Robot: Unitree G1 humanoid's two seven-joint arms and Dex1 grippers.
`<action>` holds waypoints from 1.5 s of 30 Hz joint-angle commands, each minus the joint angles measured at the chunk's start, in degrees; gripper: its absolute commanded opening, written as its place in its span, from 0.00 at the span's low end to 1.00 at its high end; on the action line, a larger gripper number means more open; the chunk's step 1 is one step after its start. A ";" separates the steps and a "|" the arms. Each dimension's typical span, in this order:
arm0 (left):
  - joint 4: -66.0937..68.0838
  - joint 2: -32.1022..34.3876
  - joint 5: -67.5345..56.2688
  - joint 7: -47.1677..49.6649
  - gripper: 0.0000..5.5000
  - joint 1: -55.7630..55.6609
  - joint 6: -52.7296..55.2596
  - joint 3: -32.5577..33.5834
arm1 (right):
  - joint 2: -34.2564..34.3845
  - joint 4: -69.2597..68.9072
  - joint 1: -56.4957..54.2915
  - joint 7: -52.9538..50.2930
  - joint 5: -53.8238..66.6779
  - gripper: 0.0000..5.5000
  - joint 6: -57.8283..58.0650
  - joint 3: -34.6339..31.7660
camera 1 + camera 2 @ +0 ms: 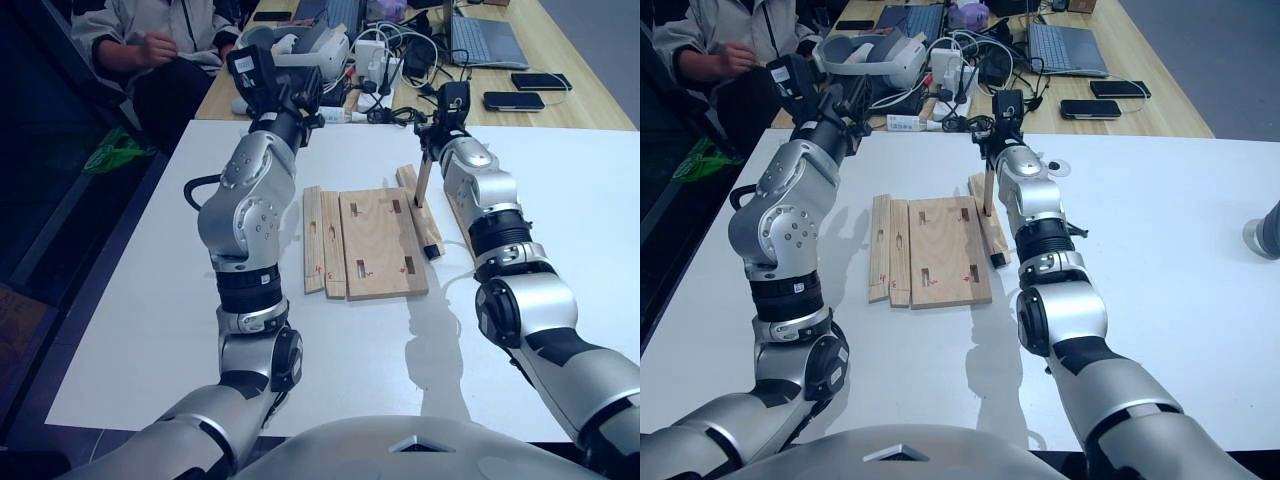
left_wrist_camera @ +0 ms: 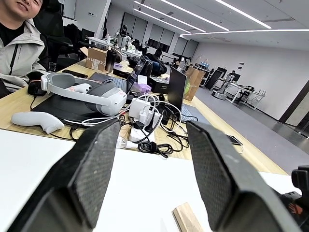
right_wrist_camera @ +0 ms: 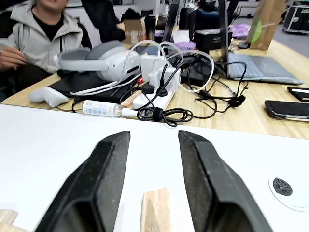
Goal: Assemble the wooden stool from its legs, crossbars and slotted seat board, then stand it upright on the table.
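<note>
Stool parts sit unassembled on the white worktop (image 1: 140, 300): the slotted seat board (image 1: 378, 245) lies flat near the middle, its four slots facing up, with two slotted wooden pieces – one (image 1: 313, 238) on the outside, the other (image 1: 333, 245) touching the board's left edge – side by side along it. On the board's right side a longer wooden bar (image 1: 427, 225) lies at a slant, its far end angled toward the worktop's back edge. Over that side of the board a slim wooden piece (image 1: 424, 180) stands upright, its foot on the slanted bar beside the board. The right hand (image 3: 153, 137) is at the top of this piece, fingers (image 3: 108, 183) set moderately apart with nothing between them. The left hand (image 2: 153, 130) is raised above the far left part of the worktop, well apart from the wood, its fingers (image 2: 91, 179) spread wide with nothing between them. Beyond the worktop's back edge runs a wooden desk (image 1: 590, 95) carrying a white headset (image 3: 104, 58), a controller (image 3: 48, 95), a tangle of cables (image 3: 161, 113), a laptop (image 1: 485, 40) and two phones (image 1: 540, 82) – all clear of the stool parts.
</note>
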 commanded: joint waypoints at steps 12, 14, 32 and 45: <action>0.08 0.00 -0.23 0.22 0.46 -0.50 0.48 -0.19 | 0.42 -8.13 -8.32 0.21 0.93 0.33 -6.91 0.22; 0.12 0.13 -0.21 0.15 0.46 -0.49 0.45 -0.17 | 0.64 -5.86 -7.81 0.11 0.44 0.33 -7.83 0.54; 0.11 -0.20 -0.14 0.35 0.46 -0.21 0.24 -0.47 | 2.58 -1.90 4.03 1.26 1.27 0.33 -4.18 -0.13; -0.19 -0.37 -0.28 0.54 0.46 -0.12 0.24 -0.26 | 0.19 -20.71 7.53 -10.41 6.98 0.33 -2.42 -8.99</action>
